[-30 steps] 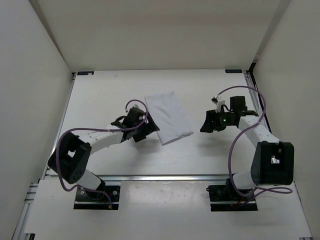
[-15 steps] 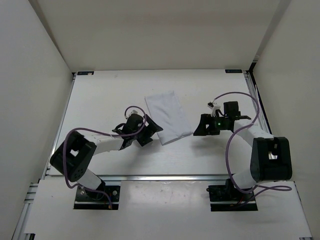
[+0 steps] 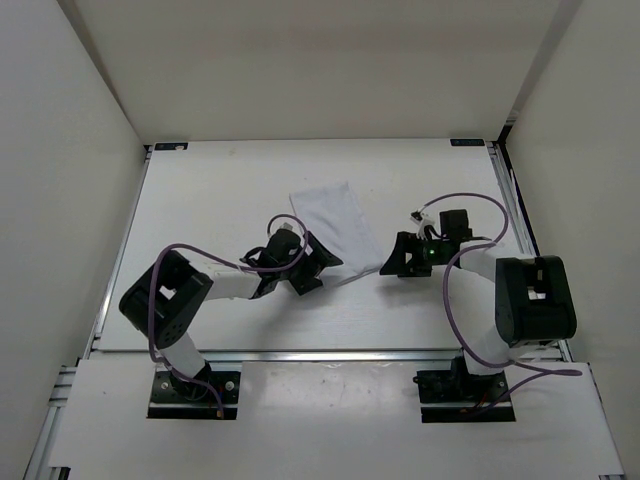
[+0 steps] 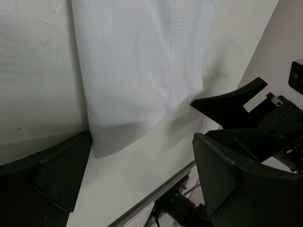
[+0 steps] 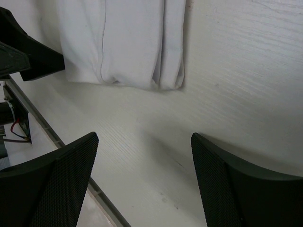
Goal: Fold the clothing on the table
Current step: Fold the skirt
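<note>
Finds the clothing (image 3: pixel 338 220) white, thin and soft, folded into a narrow oblong with layered edges and a stitched seam, lying flat and skewed near the middle of the off-white matte table (image 3: pixel 200 190).

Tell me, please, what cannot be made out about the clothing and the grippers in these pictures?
Top view: the left gripper covers the near left corner of the clothing.
Left wrist view: the top edge cuts off its far end.
Right wrist view: likewise; the number of folded layers is unclear.
Top view: the right gripper is too small to show whether it touches the clothing.
</note>
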Robot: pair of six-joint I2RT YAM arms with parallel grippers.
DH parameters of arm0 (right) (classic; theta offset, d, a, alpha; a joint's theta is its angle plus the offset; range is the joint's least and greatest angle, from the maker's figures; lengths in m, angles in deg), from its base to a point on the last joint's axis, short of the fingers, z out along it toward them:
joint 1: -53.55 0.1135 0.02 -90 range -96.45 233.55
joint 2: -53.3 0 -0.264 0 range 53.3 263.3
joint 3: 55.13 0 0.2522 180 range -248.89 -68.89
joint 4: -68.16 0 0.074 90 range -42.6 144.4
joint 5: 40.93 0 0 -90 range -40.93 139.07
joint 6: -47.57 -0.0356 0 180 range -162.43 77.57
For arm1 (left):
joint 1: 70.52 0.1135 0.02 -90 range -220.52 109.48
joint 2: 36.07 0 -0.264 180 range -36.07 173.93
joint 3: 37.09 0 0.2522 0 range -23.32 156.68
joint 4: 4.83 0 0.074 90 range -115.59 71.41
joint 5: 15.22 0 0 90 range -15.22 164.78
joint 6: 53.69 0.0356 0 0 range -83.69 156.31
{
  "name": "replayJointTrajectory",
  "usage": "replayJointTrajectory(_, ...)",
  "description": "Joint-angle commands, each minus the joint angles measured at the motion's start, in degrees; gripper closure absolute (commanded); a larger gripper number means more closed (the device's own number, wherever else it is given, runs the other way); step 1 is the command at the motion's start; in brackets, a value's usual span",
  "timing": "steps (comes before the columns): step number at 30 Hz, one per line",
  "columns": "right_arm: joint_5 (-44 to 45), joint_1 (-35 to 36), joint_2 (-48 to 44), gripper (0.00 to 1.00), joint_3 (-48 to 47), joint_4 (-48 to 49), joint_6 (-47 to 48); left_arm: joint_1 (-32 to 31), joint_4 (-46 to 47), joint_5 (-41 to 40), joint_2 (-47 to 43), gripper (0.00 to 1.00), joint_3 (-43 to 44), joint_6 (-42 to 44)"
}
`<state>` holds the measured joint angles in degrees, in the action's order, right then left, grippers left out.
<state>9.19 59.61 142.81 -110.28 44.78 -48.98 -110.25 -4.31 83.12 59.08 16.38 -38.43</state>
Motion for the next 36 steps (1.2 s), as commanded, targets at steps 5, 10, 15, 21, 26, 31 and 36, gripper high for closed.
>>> replayJointTrajectory(5,-2.48,0.00,1.36,0.17,-1.06,4.35,-1.98,0.00,3.55,2.21,-0.50,0.15,-2.78,-1.72)
replayJointTrajectory(10,-2.22,-0.70,1.45,0.17,-1.24,3.04,-1.28,-0.17,6.90,4.14,2.13,0.39,-2.44,-2.60)
replayJointTrajectory(15,-1.43,-0.62,1.45,0.18,-1.07,3.12,-1.45,-0.18,9.62,4.67,3.28,0.65,-2.61,-2.86)
replayJointTrajectory(21,-2.21,-1.58,1.54,0.17,-0.72,3.91,-2.33,0.43,11.21,5.28,3.55,1.00,-1.83,-2.52)
replayJointTrajectory(26,-9.94,-5.88,2.06,0.13,-0.53,3.74,-4.52,0.88,9.01,5.20,2.06,1.00,0.46,-2.78)
replayJointTrajectory(31,-16.36,-9.67,6.10,0.15,-1.94,3.13,-6.81,0.97,7.17,4.93,-0.40,1.00,0.81,-4.53)
replayJointTrajectory(36,-20.83,-8.26,15.14,0.28,-7.03,-0.73,-5.76,1.40,5.14,4.23,-3.30,1.00,-0.32,-4.89)
